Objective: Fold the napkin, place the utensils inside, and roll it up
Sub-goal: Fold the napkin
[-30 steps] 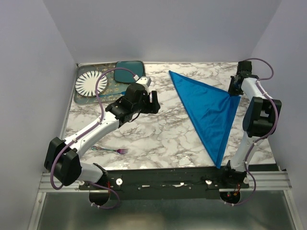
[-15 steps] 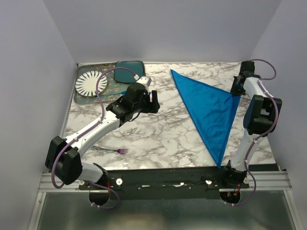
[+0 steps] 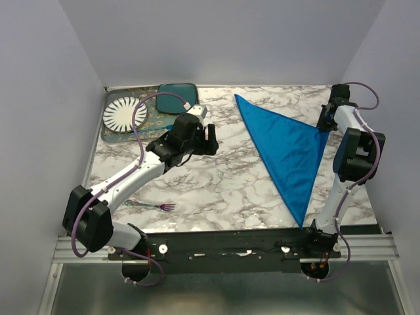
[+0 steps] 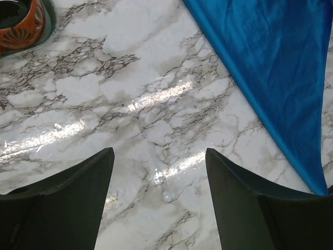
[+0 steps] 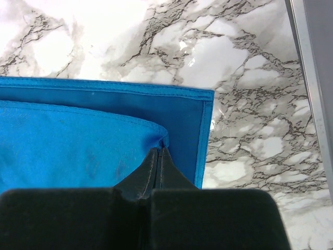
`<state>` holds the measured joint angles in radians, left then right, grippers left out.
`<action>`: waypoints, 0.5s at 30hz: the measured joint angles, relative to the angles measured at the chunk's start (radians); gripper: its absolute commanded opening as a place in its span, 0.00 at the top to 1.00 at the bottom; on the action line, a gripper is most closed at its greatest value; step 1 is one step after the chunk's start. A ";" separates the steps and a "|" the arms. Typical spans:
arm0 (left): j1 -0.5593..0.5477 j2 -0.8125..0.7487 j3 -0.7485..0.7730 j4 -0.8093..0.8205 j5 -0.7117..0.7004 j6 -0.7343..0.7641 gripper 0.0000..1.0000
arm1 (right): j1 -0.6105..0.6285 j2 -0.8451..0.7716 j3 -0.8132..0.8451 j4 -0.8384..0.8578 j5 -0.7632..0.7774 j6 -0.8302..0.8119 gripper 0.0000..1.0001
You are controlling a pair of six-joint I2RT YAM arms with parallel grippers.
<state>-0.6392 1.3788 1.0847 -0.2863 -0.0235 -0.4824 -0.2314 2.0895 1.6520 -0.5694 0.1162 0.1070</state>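
The bright blue napkin [image 3: 289, 154] lies folded into a long triangle on the right half of the marble table, its point near the front edge. My right gripper [image 3: 323, 125] is shut on the napkin's top layer at its right corner. In the right wrist view the shut fingertips [image 5: 160, 150] pinch that layer's hem just inside the lower layer [image 5: 187, 114]. My left gripper [image 3: 211, 139] hovers open left of the napkin. Its dark fingers [image 4: 78, 182] stand wide over bare marble, with the cloth [image 4: 270, 67] beyond them. The fork [image 3: 154, 206] lies at the front left.
A tray [image 3: 149, 128] at the back left holds a white striped plate [image 3: 125, 113] and a dark teal plate [image 3: 177, 96]. An orange bowl [image 4: 18, 23] shows at the left wrist view's corner. The table's right rim [image 5: 307, 78] runs close beside the napkin corner.
My right gripper has drawn the napkin's corner a little to the right and back, and the cloth has shifted with it. The left arm has barely moved.
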 measured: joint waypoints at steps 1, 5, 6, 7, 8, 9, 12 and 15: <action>0.000 0.001 0.000 0.000 0.000 0.000 0.20 | 0.000 0.003 0.001 -0.001 0.000 0.000 0.99; 0.000 0.004 0.000 0.000 -0.003 0.000 0.20 | -0.004 0.019 0.017 -0.001 0.000 0.000 0.99; 0.000 0.005 0.000 0.000 -0.003 0.000 0.20 | -0.005 0.021 0.019 0.000 0.000 0.000 0.99; 0.000 0.006 0.000 0.000 -0.003 0.000 0.20 | -0.006 0.024 0.023 -0.001 0.001 0.000 0.99; 0.000 0.006 0.000 0.000 -0.003 0.000 0.20 | -0.007 0.026 0.027 -0.001 0.001 0.000 0.99; 0.000 0.006 0.000 0.000 -0.003 0.000 0.20 | -0.008 0.026 0.031 0.000 0.001 0.000 0.99; 0.000 0.008 0.000 0.000 -0.003 0.000 0.20 | -0.009 0.027 0.033 -0.001 0.001 0.000 0.99; 0.000 0.010 0.001 0.000 -0.003 0.000 0.20 | -0.011 0.036 0.045 -0.002 0.002 0.000 0.99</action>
<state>-0.6392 1.3891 1.0859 -0.2863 -0.0261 -0.4824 -0.2420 2.1258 1.6966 -0.5713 0.1177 0.1066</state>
